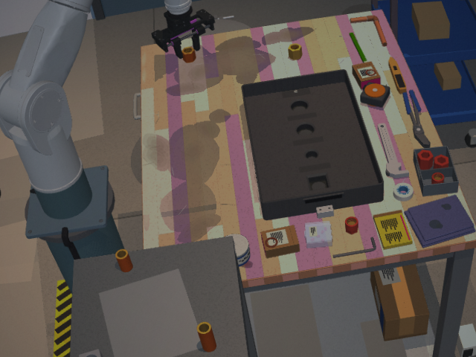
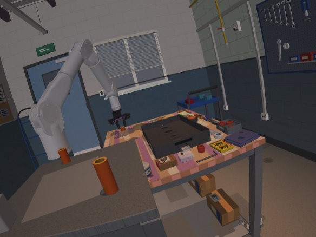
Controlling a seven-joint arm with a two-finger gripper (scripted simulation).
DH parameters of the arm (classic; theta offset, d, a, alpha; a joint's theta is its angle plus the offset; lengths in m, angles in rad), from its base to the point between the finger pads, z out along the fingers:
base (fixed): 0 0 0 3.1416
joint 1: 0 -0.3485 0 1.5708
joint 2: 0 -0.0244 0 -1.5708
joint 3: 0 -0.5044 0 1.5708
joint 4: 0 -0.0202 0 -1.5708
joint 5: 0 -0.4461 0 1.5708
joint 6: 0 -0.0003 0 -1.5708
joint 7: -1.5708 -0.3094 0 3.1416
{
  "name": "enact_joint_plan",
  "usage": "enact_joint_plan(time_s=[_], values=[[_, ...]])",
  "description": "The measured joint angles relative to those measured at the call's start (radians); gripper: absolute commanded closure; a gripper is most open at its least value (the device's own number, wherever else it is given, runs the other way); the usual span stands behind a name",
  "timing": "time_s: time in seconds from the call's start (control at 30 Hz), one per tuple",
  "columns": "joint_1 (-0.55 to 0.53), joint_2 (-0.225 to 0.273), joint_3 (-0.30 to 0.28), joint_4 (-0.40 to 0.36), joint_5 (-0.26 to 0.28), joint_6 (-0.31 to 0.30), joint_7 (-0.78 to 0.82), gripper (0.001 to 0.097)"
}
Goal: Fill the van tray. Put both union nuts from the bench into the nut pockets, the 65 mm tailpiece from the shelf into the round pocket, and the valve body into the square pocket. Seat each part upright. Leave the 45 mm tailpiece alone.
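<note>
The orange union nut [image 1: 188, 54] [image 2: 122, 128] at the bench's far left corner is partly covered by my gripper [image 1: 187, 49] [image 2: 119, 125], which hangs open right over it with a finger on either side and holds nothing. A yellow union nut [image 1: 294, 51] stands further right along the far edge. The dark tray [image 1: 310, 140] [image 2: 175, 132] lies mid-bench with two round nut pockets, a smaller round pocket and a square pocket, all empty. On the grey shelf stand a tall orange tailpiece [image 1: 206, 336] [image 2: 105, 175] and a short one [image 1: 123, 260] [image 2: 64, 155]. A small white block sits in front of the tray.
The bench's far edge runs just behind the gripper. Right of the tray lie a tape measure [image 1: 375, 93], pliers [image 1: 417, 123], a wrench [image 1: 390, 151] and a bin of red nuts [image 1: 435, 170]. A red nut [image 1: 351, 224], small boxes and a hex key [image 1: 355, 250] line the near edge.
</note>
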State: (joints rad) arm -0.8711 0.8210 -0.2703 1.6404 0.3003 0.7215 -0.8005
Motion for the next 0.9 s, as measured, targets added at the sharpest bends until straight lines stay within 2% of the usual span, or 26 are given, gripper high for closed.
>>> enact_joint_plan(time_s=[0.4, 0.9], values=[[0.0, 0.0, 0.0, 0.0, 0.0, -0.001, 0.0, 0.0436], [0.0, 0.0, 0.0, 0.0, 0.0, -0.001, 0.0, 0.0736]])
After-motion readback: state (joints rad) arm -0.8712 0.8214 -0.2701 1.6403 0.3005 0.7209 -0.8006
